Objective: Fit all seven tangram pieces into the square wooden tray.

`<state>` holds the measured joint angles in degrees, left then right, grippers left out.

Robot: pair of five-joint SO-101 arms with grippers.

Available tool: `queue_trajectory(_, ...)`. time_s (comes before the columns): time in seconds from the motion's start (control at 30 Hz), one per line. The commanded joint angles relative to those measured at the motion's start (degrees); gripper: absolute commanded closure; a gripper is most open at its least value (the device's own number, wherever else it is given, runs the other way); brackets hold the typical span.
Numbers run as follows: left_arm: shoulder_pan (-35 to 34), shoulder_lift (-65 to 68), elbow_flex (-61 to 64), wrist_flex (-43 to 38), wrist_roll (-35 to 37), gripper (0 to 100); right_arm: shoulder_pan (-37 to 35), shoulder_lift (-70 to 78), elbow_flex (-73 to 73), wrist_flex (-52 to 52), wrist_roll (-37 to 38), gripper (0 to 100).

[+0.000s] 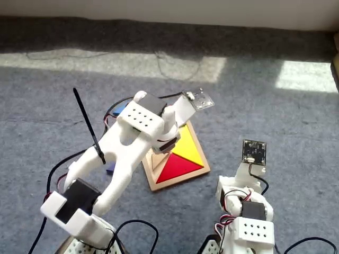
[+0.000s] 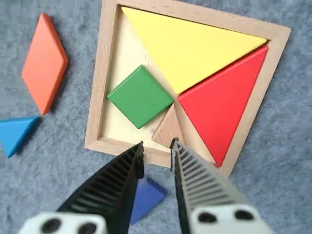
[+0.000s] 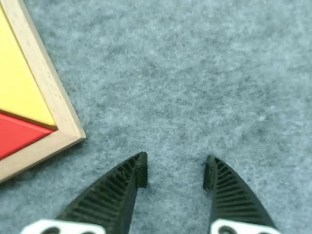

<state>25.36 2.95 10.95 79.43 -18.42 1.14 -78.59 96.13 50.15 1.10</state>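
Observation:
The square wooden tray (image 2: pixel 95 97) holds a large yellow triangle (image 2: pixel 190 46), a large red triangle (image 2: pixel 224 105), a green square (image 2: pixel 140 96) and a small brown triangle (image 2: pixel 168 130). On the carpet beside it lie an orange parallelogram (image 2: pixel 44 61), a light blue triangle (image 2: pixel 17 134) and a dark blue piece (image 2: pixel 146 195). My left gripper (image 2: pixel 156 145) hangs over the tray's rim by the brown triangle, narrowly open and holding nothing. My right gripper (image 3: pixel 176 169) is open over bare carpet, just off a tray corner (image 3: pixel 68 131).
In the high view the left arm (image 1: pixel 124 153) covers much of the tray (image 1: pixel 177 182). The right arm (image 1: pixel 249 211) sits at the front right. Black cables (image 1: pixel 175 69) trail across the grey carpet to the left and in front of the tray.

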Motion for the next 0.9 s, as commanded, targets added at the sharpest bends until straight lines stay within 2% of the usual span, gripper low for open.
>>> queue_trajectory(0.0,-0.7,-3.7,3.6,0.4,6.9,89,1.6,0.0,0.9,-1.5,0.5,79.6)
queue_trajectory(0.17,-1.0,-3.7,14.3,-8.5,14.5,89,1.6,0.0,0.9,-1.5,0.5,79.6)
queue_trajectory(0.3,-0.6,-3.7,20.2,-14.1,16.3,89,1.6,0.0,0.9,-1.5,0.5,79.6)
queue_trajectory(0.47,-3.0,-3.6,24.0,-17.0,16.0,80,1.6,0.0,0.9,-1.5,0.5,79.6)
queue_trajectory(0.7,-8.4,-3.6,23.7,-21.7,7.4,80,1.6,0.0,0.9,-1.5,0.5,79.6)
queue_trajectory(0.87,-9.8,-3.6,22.3,-22.0,0.1,80,1.6,0.0,0.9,-1.5,0.5,79.6)
